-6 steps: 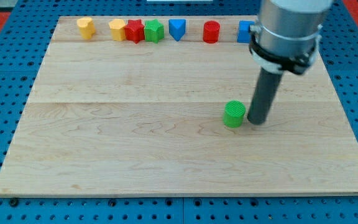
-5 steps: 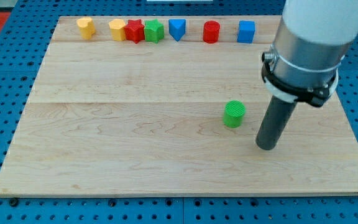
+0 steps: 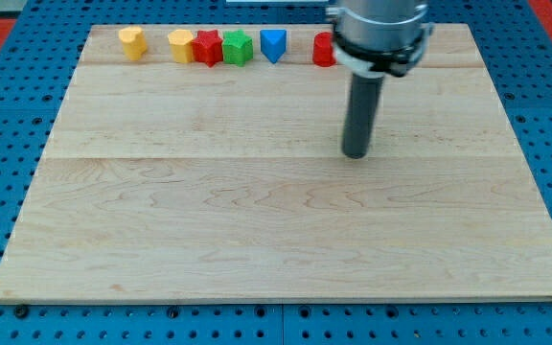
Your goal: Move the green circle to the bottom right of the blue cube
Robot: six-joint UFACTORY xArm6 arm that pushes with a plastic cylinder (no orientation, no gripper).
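My tip (image 3: 356,153) rests on the wooden board (image 3: 209,240), a little right of its middle. The green circle does not show anywhere in the camera view; it may be hidden behind the rod. The blue cube does not show either, and the arm's grey body covers the spot at the view's top right. A red cylinder (image 3: 321,48) peeks out at the arm's left edge in the top row.
Along the board's top edge, from the view's left, stand a yellow block (image 3: 132,42), a second yellow block (image 3: 179,44), a red block (image 3: 207,47) touching a green block (image 3: 238,47), and a blue block (image 3: 273,44).
The rod has swung from the lower right of the green circle up and to the left. The green circle and the blue cube, both visible before, are now out of sight.
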